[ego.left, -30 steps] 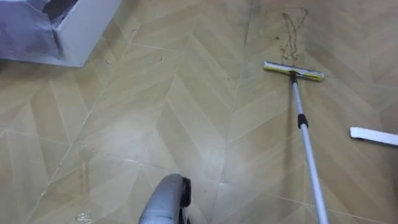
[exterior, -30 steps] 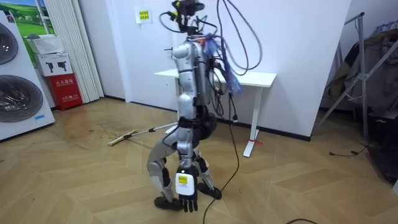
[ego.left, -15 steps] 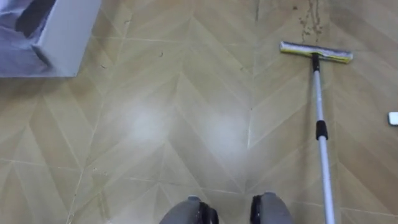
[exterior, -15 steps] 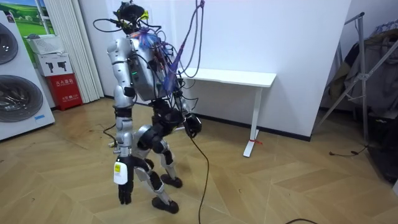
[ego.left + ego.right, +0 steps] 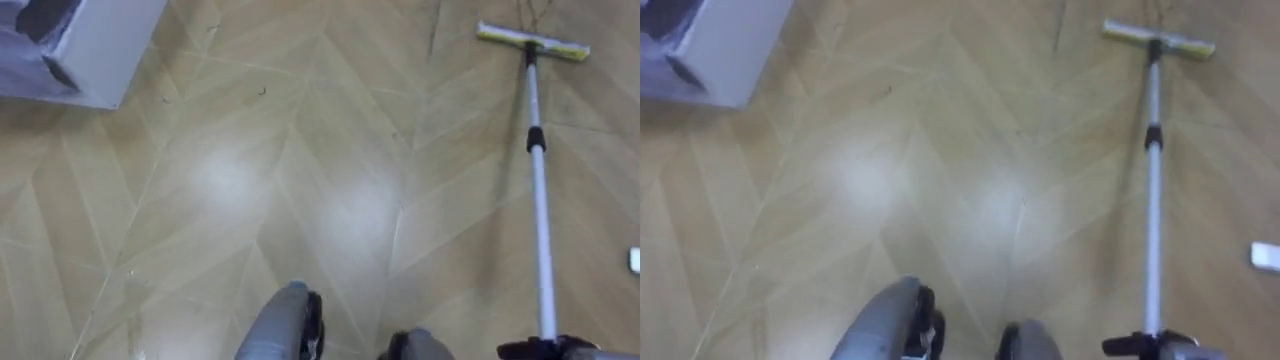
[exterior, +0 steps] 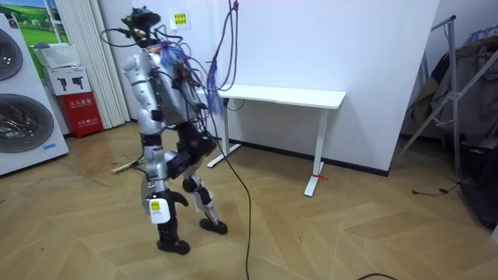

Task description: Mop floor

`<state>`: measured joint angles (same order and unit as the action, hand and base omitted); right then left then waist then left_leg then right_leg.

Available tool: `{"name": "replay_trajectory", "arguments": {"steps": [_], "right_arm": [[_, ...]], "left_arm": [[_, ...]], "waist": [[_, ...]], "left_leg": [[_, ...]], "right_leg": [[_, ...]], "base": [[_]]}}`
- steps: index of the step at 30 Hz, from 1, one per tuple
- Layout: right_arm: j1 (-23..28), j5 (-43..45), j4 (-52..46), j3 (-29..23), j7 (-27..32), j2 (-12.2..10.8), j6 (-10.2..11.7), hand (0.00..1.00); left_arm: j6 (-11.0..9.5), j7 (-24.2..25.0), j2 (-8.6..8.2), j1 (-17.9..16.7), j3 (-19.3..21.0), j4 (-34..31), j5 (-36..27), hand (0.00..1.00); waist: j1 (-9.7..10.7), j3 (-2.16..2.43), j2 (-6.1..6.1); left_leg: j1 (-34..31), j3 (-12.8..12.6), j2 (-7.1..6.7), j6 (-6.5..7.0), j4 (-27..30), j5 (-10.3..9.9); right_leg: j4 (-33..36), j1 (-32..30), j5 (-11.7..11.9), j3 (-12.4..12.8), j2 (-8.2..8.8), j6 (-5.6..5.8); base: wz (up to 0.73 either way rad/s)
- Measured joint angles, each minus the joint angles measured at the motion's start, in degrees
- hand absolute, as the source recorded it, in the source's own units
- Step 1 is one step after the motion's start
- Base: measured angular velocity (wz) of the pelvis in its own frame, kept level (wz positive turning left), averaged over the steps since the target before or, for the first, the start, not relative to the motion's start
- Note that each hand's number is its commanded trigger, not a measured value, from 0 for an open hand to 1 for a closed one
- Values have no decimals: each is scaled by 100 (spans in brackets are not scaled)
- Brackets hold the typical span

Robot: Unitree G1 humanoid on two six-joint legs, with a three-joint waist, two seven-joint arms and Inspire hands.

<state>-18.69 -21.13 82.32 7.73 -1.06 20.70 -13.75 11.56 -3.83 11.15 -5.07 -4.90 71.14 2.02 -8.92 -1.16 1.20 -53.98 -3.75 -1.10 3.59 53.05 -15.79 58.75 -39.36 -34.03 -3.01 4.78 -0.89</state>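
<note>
The mop lies along the wooden floor on my right side. Its yellow and white head [image 5: 533, 41] is far ahead, and the silver pole [image 5: 538, 200] runs back toward me. At the bottom edge my right hand [image 5: 545, 349] shows as dark fingers curled round the near end of the pole [image 5: 1152, 200]. In the room view I stand in mid-stride facing the room view's left, with the mop head [image 6: 121, 168] on the floor ahead of me. My left hand [image 6: 158, 210] hangs at my side with relaxed fingers and holds nothing.
A white box [image 5: 105, 50] with grey cloth in it stands on the floor at the far left. Dark streaks of dirt [image 5: 532, 10] lie beyond the mop head. The room view has a white table [image 6: 288, 97] behind me and washing machines [image 6: 23, 117] on its left.
I have walked toward the room view's left and turned that way. The mop head has slid forward over the floor. My left hand has swung beside my body.
</note>
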Motion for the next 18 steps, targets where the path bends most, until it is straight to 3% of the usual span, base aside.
{"name": "replay_trajectory", "arguments": {"steps": [1,2,3,4,5,7,8,9,11,13,14,15,17,18], "right_arm": [[210,-130,37,-4,-106,3,0,100],[318,-130,84,-1,-148,2,-2,100],[503,-125,288,12,-171,6,-2,100],[792,-124,390,150,-164,18,-1,100],[996,-124,394,223,-155,15,-1,100],[1886,-113,396,398,-42,-72,-4,100],[2044,-115,391,402,-14,-126,-4,100],[2240,-126,385,387,44,-230,-8,100],[2294,-132,388,381,174,-400,-12,100],[2288,-114,383,382,316,-587,-58,100],[2253,-85,375,381,344,-617,-114,100],[2112,34,345,360,384,-648,-241,100],[1796,208,320,145,428,-648,-440,100],[1492,367,375,-8,458,-607,-551,100]], "left_arm": [[7,73,-15,7,25,-9,20,0],[4,91,-32,12,35,-11,50,0],[-3,106,-96,-2,82,-12,118,0],[-1,111,-154,0,97,-16,178,0],[-7,109,-182,11,128,-45,249,0],[-111,60,-246,29,136,-295,255,0],[-125,28,-255,37,127,-341,251,0],[-167,-47,-276,64,106,-397,248,0],[-179,-145,-296,119,42,-396,199,0],[-180,-281,-395,112,10,-375,202,0],[-180,-308,-421,97,10,-370,204,0],[-170,-325,-470,85,15,-358,203,0],[-165,-328,-484,94,24,-359,195,0],[-127,-341,-455,94,25,-358,165,0]], "waist": [[42,1,-9],[47,4,-11],[41,6,-18],[77,6,-31],[110,11,-70],[247,63,-316],[263,73,-367],[319,74,-430],[425,61,-464],[465,51,-459],[455,45,-457],[465,-2,-425],[465,12,-466],[441,1,-441]], "left_leg": [[182,-95,-32,157,-112,-94],[264,-137,-57,217,-147,-126],[424,-236,-92,334,-176,-277],[572,-292,-188,395,-215,-424],[633,-294,-228,432,-222,-492],[820,-167,-330,530,-227,-749],[851,-123,-351,539,-239,-792],[907,-50,-368,545,-256,-852],[1026,153,-421,532,-342,-863],[1354,522,-586,496,-387,-878],[1432,583,-608,419,-371,-918],[1510,640,-640,281,-304,-1004],[1551,682,-635,222,-171,-1030],[1537,675,-627,116,32,-1085]], "right_leg": [[-240,225,-20,82,13,83],[-297,308,-3,150,21,113],[-225,373,117,232,71,252],[50,330,322,248,140,361],[214,299,464,265,154,362],[927,24,1258,269,195,374],[1055,-93,1349,276,195,350],[1222,-433,1311,299,179,332],[857,-871,1175,261,100,340],[-532,-742,1212,109,78,283],[-847,-660,1280,91,37,266],[-983,-539,1392,72,14,197],[-913,-420,1312,-152,63,135],[-761,-394,1173,-232,125,98]], "base": [[53],[35],[4],[0],[14],[21],[-11],[-46],[-66],[-71],[-59],[-32],[-6],[14]]}}
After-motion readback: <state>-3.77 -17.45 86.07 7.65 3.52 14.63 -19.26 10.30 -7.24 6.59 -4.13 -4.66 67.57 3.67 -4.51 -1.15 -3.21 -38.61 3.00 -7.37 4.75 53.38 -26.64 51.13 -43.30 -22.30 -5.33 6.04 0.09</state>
